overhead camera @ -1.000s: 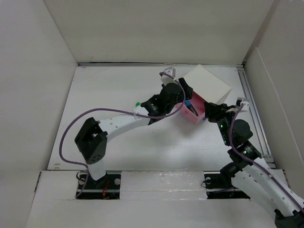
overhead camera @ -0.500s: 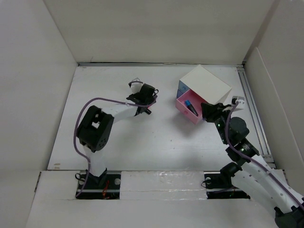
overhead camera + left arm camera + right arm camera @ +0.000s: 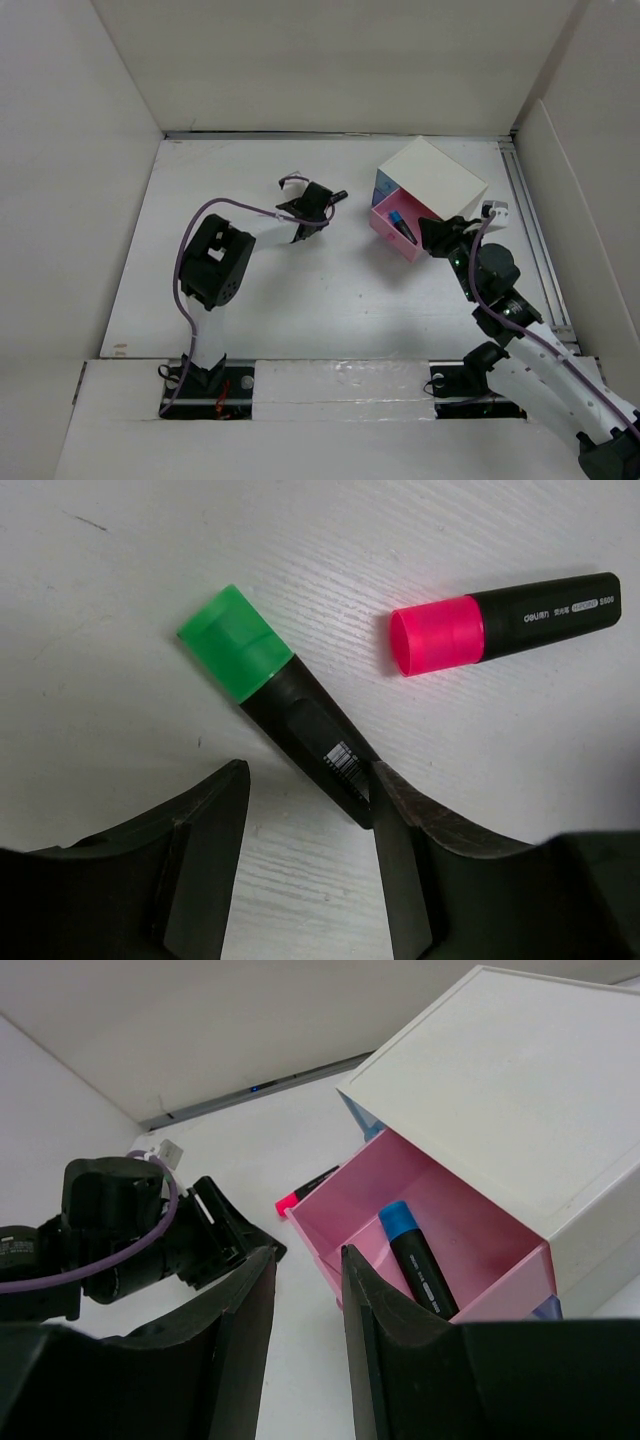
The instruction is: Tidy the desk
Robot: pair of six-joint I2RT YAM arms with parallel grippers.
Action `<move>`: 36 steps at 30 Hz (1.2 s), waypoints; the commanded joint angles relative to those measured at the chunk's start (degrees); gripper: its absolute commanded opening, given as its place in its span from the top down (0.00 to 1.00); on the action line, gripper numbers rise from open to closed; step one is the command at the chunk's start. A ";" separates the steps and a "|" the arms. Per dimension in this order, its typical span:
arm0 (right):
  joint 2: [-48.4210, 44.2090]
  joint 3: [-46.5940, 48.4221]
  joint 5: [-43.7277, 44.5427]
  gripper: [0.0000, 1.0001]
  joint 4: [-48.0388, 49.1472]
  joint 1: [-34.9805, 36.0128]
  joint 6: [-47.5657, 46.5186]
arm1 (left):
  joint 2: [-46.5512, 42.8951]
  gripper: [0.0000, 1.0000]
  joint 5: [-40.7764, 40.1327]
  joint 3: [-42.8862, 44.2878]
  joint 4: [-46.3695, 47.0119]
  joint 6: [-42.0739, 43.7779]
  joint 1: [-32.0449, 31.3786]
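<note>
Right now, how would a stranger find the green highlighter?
On the white desk, left of the drawer box, two markers lie under the left claw. The green highlighter reaches between its fingers; its cap is green, unlike the pink highlighter beside it.

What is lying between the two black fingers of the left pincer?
The tail end of a black highlighter with a green cap, lying flat on the white desk; the left wrist view shows it.

A small white box (image 3: 432,178) had its pink drawer (image 3: 350,1195) standing open, and a black pen with a blue cap (image 3: 418,1260) lay inside it. Off to the left of the box, a green-capped pen (image 3: 290,705) and a pink-capped pen (image 3: 500,620) lay near each other, not touching.
</note>
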 commanded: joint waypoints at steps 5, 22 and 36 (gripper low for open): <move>0.03 0.87 -0.34 0.61 3.06 0.39 0.16 | 1.51 0.52 -1.98 2.85 -2.31 1.34 1.78; -0.15 0.70 -0.16 0.62 3.15 0.39 0.42 | 3.62 0.78 -2.95 4.53 -3.46 4.50 2.40; -0.15 0.70 0.36 0.61 3.23 0.39 0.42 | -14.39 1.00 -1.11 -7.17 0.76 6.44 1.70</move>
